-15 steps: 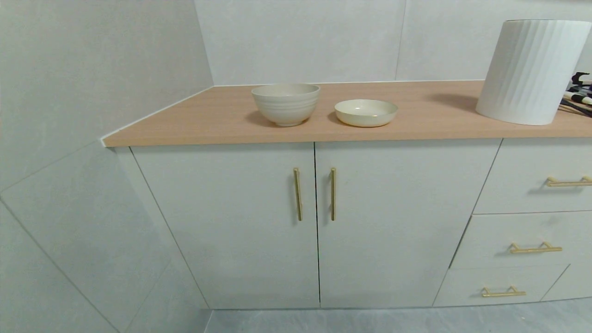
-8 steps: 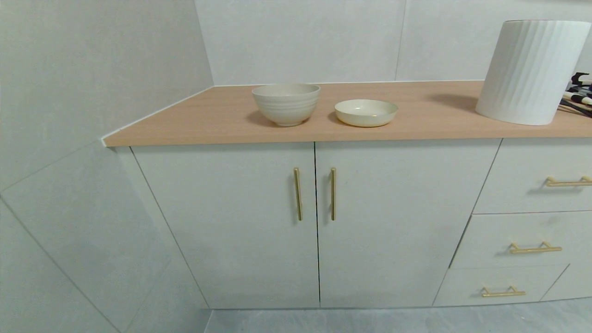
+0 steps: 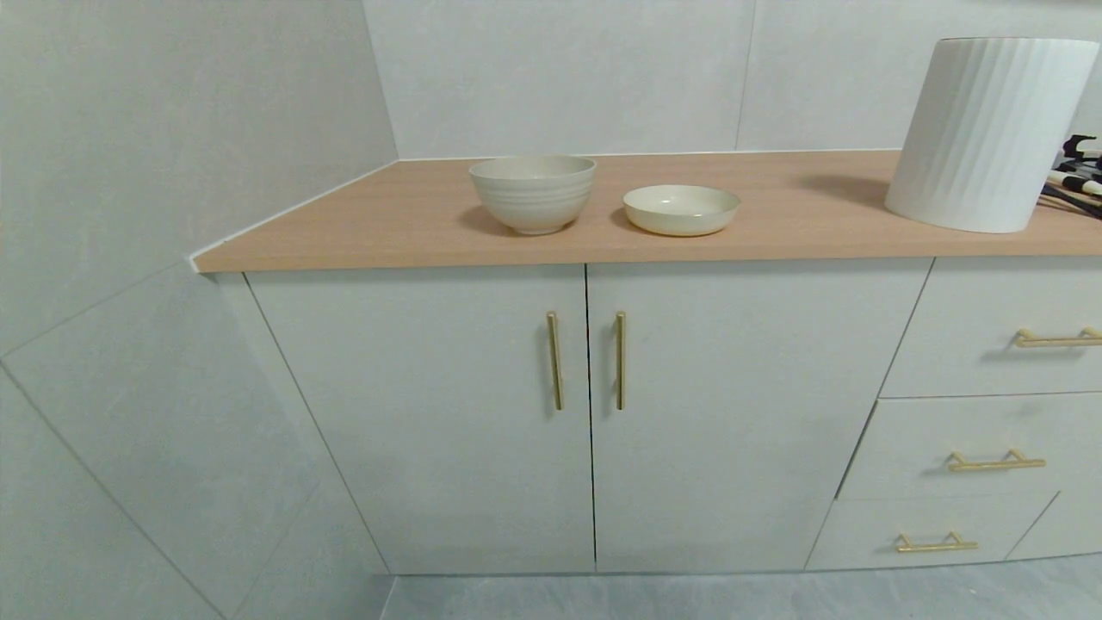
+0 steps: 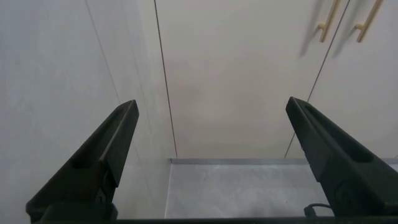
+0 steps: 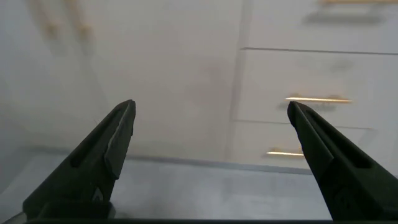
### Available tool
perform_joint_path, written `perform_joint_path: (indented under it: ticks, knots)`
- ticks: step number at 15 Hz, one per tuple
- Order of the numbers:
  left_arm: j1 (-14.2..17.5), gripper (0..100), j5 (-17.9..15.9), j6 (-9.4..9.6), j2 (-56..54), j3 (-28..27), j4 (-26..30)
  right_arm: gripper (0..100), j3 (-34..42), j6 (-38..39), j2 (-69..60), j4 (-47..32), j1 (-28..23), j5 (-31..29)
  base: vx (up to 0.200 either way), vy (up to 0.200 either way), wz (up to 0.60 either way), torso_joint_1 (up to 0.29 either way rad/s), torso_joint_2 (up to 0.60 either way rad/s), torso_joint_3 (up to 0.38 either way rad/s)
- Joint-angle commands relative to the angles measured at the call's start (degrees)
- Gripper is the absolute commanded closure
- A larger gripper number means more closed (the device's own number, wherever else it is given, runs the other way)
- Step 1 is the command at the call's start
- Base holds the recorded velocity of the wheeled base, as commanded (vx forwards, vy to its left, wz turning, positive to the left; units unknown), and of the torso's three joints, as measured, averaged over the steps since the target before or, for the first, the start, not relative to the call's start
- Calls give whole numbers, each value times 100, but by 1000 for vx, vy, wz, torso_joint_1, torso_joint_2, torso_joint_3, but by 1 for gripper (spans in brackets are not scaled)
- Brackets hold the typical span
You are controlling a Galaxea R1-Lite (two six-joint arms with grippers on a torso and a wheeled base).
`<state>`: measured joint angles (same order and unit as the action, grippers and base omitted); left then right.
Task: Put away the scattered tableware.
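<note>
End effectors (image 4: 210, 104) (image 5: 210, 106) spread wide, both empty

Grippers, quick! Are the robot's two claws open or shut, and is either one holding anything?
The left gripper is open and holds nothing.
The right gripper is open and holds nothing.

No text, label, brand, number or sign can be read anywhere, neither on the bowl (image 3: 532, 191), the dish (image 3: 681, 208), the white canister (image 3: 990, 133), the counter (image 3: 387, 224), the doors (image 3: 430, 413) nor the drawers (image 3: 990, 336).
</note>
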<state>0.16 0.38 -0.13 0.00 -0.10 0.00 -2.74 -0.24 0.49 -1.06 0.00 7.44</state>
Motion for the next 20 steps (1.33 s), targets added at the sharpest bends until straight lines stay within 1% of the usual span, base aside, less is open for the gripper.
perform_joint_path:
  ticks: [1, 2, 3, 4, 5, 7, 8, 9, 10, 11, 12, 13, 14, 15, 16, 17, 19, 20]
  knots:
    - [2, 0, -3, -4, 0, 1, 0, 0, -754, 191, 646, -105, 70, 698, 0, 0, 0, 0, 0, 0]
    - [2, 0, -3, -4, 0, 1, 0, 0, -833, 183, 1111, -114, 79, 1102, 0, 0, 0, 0, 0, 0]
    - [2, 0, -3, -4, 0, 1, 0, 0, -965, 191, 1823, -70, 97, 1647, 0, 0, 0, 0, 0, 0]
    - [2, 0, -3, -4, 0, 1, 0, 0, -1132, 191, 2403, -61, 114, 2025, 0, 0, 0, 0, 0, 0]
    - [2, 0, 6, -13, 0, 1, 0, 0, -1431, 191, 3107, -61, 123, 2245, 0, 0, 0, 0, 0, 0]
    - [2, 0, 6, -13, 0, 1, 0, 0, -1519, 191, 3265, -61, 132, 2253, 0, 0, 0, 0, 0, 0]
    - [2, 0, -3, -13, 0, 1, 0, 0, -2529, 218, 4935, -26, 870, 2245, 0, 0, 0, 0, 0, 0]
    - [2, 0, -3, -13, 0, 1, 0, 0, -2951, 270, 5690, 150, 1371, 2245, 0, 0, 0, 0, 0, 0]
    - [2, 0, 6, -4, 0, 1, 0, 0, -3101, 306, 6130, 396, 1661, 2245, 0, 0, 0, 0, 0, 0]
    - [2, 0, -3, -13, 0, 1, 0, 0, -3241, 323, 6631, 800, 1986, 2245, 0, 0, 0, 0, 0, 0]
    - [2, 0, -3, -13, 0, 1, 0, 0, -3312, 385, 6982, 1099, 2118, 2245, 0, 0, 0, 0, 0, 0]
    - [2, 0, -3, -13, 0, 1, 0, 0, -3531, 543, 7694, 1750, 2320, 2236, 0, 0, 0, 0, 0, 0]
    - [2, 0, -3, -13, 0, 1, 0, 0, -3725, 622, 8020, 1978, 2452, 2236, 0, 0, 0, 0, 0, 0]
    - [2, 0, 6, -13, 0, 1, 0, 0, -4068, 763, 8415, 2101, 2602, 2227, 0, 0, 0, 0, 0, 0]
    - [2, 0, 6, -13, 0, 1, 0, 0, -4604, 1009, 8890, 2092, 2821, 2236, 0, 0, 0, 0, 0, 0]
    - [2, 0, -3, -13, 0, 1, 0, 0, -4929, 1202, 9197, 2101, 2936, 2236, 0, 0, 0, 0, 0, 0]
    - [2, 0, -3, -4, 0, 1, 0, 0, -5606, 1483, 9892, 2101, 3076, 2227, 0, 0, 0, 0, 0, 0]
    - [2, 0, 6, -4, 0, 1, 0, 0, -5817, 1519, 10120, 2101, 3103, 2227, 0, 0, 0, 0, 0, 0]
